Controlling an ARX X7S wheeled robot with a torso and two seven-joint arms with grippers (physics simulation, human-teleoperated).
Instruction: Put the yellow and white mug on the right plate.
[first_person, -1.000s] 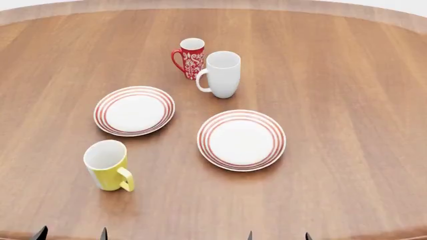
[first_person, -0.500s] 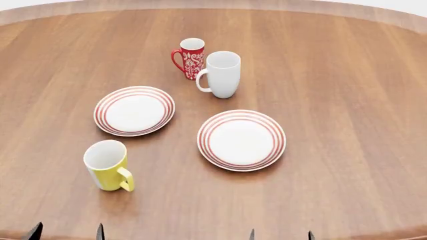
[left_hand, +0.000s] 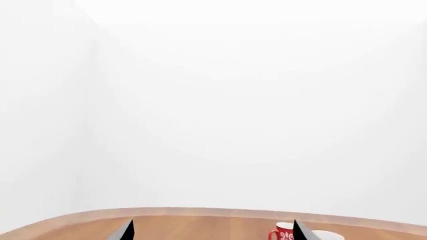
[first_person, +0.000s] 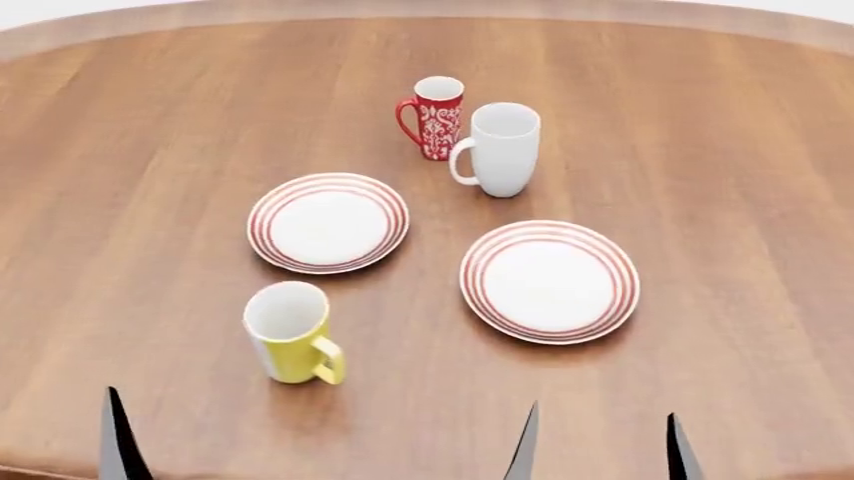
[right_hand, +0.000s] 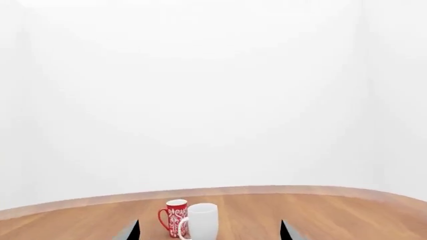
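Observation:
The yellow and white mug stands upright at the near left of the table, handle toward the near right. The right plate, white with thin red rings, lies bare to its right. My right gripper is open near the table's front edge, short of that plate, holding nothing. Of my left gripper, only one fingertip shows in the head view, near-left of the mug. Its jaws stand wide apart and empty. The right wrist view shows my right gripper open too. Neither wrist view shows the mug or the plates.
A second, matching plate lies behind the yellow mug. A red floral mug and a taller white mug stand side by side at the back, also in the right wrist view. The wooden table has rounded corners.
The head view has shifted, so every mug and plate now sits farther right in the frame. The fingertips of both grippers reach higher into the view. No object has moved on the table.

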